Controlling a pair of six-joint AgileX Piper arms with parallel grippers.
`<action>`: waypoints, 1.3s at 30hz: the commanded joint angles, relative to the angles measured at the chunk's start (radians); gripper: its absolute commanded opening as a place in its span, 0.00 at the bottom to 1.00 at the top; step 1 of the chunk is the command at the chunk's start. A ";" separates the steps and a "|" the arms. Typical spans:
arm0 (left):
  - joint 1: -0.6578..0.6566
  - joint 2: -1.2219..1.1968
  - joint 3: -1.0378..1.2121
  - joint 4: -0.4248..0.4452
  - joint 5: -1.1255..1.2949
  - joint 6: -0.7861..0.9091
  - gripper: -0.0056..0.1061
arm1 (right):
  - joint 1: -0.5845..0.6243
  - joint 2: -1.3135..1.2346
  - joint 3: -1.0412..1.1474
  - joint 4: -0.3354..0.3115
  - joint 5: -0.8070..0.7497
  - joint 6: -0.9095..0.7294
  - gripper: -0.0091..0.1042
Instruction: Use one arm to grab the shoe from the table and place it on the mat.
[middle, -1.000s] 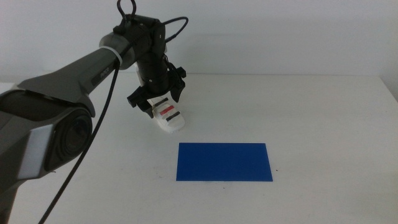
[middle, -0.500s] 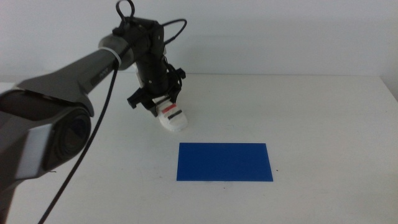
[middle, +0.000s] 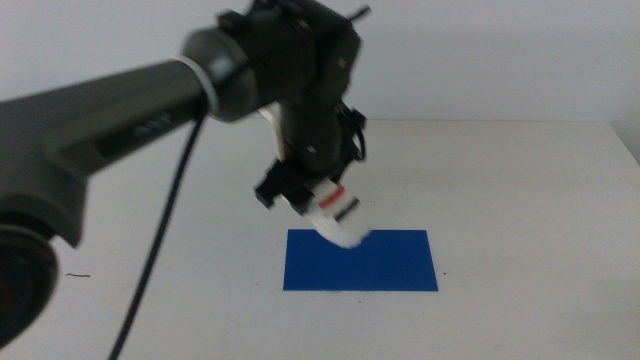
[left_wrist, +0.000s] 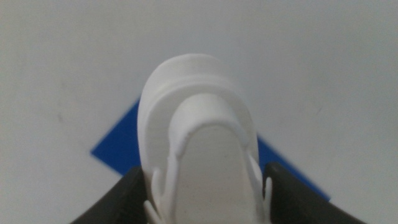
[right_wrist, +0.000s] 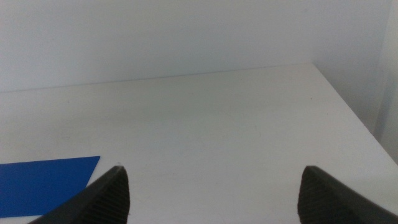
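Note:
My left arm (middle: 150, 95) reaches in from the left. Its gripper (middle: 305, 200) is shut on the white shoe (middle: 338, 215) and holds it in the air, toe tilted down, over the near-left part of the blue mat (middle: 362, 260). In the left wrist view the shoe (left_wrist: 199, 143) fills the space between my two dark jaws, with the mat (left_wrist: 121, 149) below it. My right gripper (right_wrist: 211, 193) is open and empty, out of the middle view, and its wrist view shows a corner of the mat (right_wrist: 43, 180).
The white table (middle: 520, 190) stretches out to the right of the mat. A small dark scratch mark (middle: 77, 275) lies at the near left. A pale wall stands behind the table's far edge.
My left gripper has lifted the shoe off the table and carried it right and toward the camera, from behind the mat to above its left part.

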 joint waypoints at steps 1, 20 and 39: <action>-0.023 0.021 0.009 -0.012 -0.005 -0.042 0.03 | 0.000 -0.005 0.002 -0.005 -0.006 -0.006 0.78; -0.031 0.165 -0.119 -0.171 -0.005 1.364 0.03 | 0.000 -0.005 0.002 -0.005 -0.006 -0.006 0.78; -0.113 0.170 -0.074 -0.149 -0.073 2.377 0.03 | 0.000 -0.005 0.002 -0.005 -0.006 -0.006 0.78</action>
